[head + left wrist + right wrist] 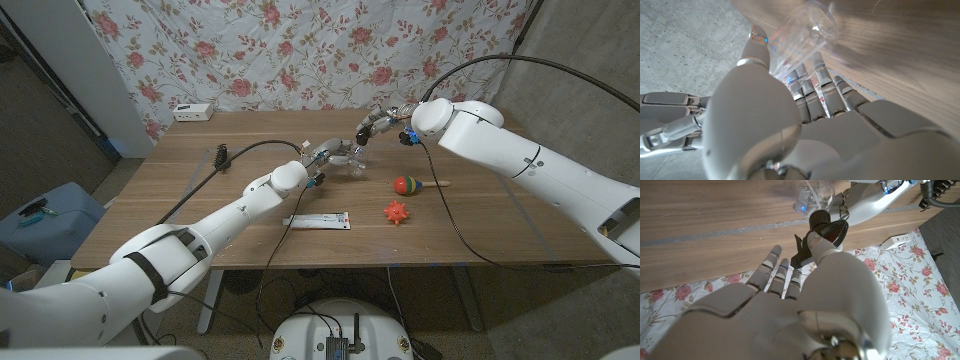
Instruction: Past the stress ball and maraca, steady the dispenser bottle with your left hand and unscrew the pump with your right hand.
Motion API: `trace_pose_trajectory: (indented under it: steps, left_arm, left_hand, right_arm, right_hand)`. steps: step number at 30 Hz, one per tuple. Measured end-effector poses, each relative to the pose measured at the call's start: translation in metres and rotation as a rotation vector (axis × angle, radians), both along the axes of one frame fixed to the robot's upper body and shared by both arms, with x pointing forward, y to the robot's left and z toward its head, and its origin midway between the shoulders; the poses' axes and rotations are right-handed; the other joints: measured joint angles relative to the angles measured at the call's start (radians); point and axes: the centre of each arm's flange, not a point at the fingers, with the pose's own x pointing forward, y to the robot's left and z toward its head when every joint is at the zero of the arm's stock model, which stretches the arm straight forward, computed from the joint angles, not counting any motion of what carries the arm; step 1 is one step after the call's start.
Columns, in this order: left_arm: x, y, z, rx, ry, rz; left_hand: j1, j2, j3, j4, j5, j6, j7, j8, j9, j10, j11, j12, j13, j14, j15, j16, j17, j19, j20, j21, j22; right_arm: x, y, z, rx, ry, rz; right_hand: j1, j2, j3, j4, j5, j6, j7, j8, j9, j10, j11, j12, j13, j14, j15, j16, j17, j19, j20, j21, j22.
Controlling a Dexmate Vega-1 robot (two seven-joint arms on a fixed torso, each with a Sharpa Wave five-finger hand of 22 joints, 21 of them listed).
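Bench (200,200) w/ clear dispenser bottle (343,155) upright near middle, gripped by left hand (322,160). Right hand (378,127) just beside bottle's top, holds black pump (826,224) betw. thumb & fingers. Maraca (408,185), stress ball (398,211) nearer front.

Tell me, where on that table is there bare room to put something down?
The widest bare wood lies on the table's left side, between the white power strip and the left arm. The near right corner, below the stress ball, is also free. It is crowded mid-table: both robot hands meet at the dispenser bottle, with the maraca close by.
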Motion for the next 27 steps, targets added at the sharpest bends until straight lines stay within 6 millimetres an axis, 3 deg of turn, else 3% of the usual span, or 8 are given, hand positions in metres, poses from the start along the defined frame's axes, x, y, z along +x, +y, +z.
trace_pose_trajectory:
  steps: [13,27]
  left_arm:
    - [0.0006,0.0021,-0.0011,-0.003,0.002,0.005]
    - [0.0020,0.0037,0.0001,-0.006,-0.001,0.005]
  left_hand:
    - [0.000,0.000,0.000,0.000,0.000,0.000,0.000,-0.003,0.000,0.000,0.000,0.004,0.000,0.000,0.000,0.001,-0.001,0.000,0.000,0.000,0.000]
    - [0.000,0.000,0.000,0.000,-0.003,0.000,0.000,-0.001,-0.001,-0.002,-0.002,0.002,0.000,0.000,0.000,0.001,-0.001,0.000,0.000,0.000,0.000]
  right_arm:
    - [-0.0018,-0.0001,0.0011,0.003,-0.022,-0.003]
    - [-0.0001,0.0043,0.0035,-0.020,-0.022,0.009]
  right_hand:
    - [0.016,-0.002,0.000,0.000,0.000,0.048,-0.002,0.014,-0.003,0.005,-0.016,0.000,-0.003,-0.012,-0.002,0.000,0.005,-0.011,0.001,0.000,0.000]
    - [0.028,0.007,0.001,0.007,0.000,0.072,-0.002,0.017,-0.002,-0.007,-0.039,0.000,-0.003,-0.028,-0.011,0.000,0.007,-0.029,-0.017,0.000,0.000]
